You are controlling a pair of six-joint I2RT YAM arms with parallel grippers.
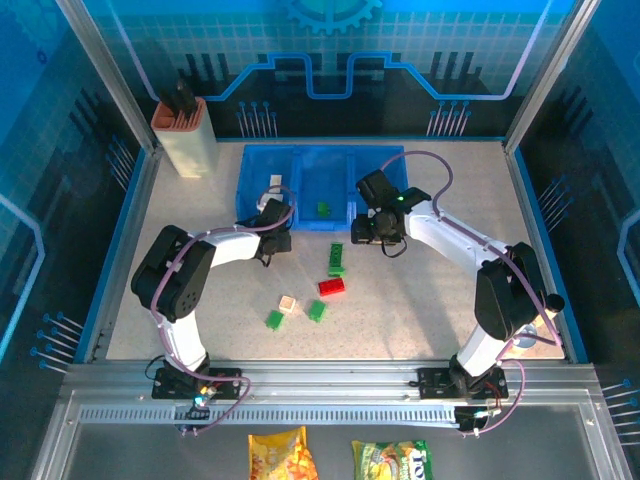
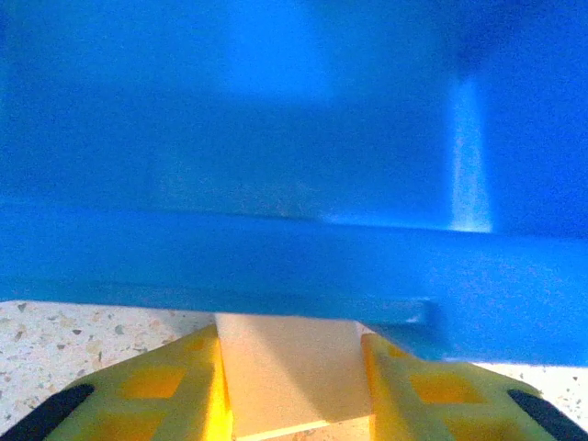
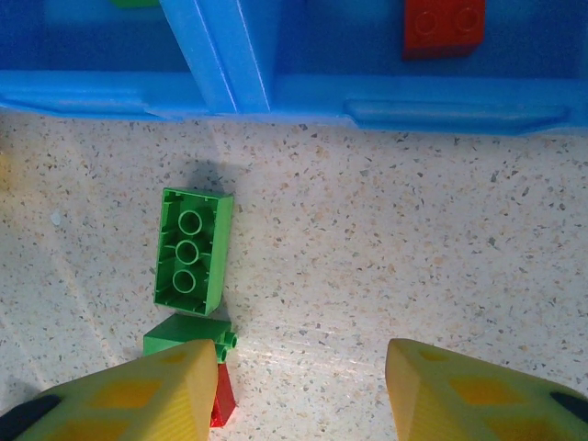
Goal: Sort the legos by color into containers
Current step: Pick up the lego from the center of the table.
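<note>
Seen from above, the containers (image 1: 300, 170) stand at the far side of the bench (image 1: 440, 300), with the left gripper (image 1: 275, 228) at their near left edge and the right gripper (image 1: 372, 230) at their near right edge, while a long green lego (image 1: 337, 258), a red lego (image 1: 331, 286) and a cream lego (image 1: 288, 303) lie loose on the near side of them. On the left wrist view, the left gripper (image 2: 289, 354) has its jaws closing on a cream brick (image 2: 289, 367) just before the containers' near wall. On the right wrist view, the right gripper (image 3: 303, 386) holds its jaws spread over bare bench near the containers' front wall, the long green lego (image 3: 191, 250) lying left of them and a red brick (image 3: 444, 26) lying inside the right-hand compartment.
</note>
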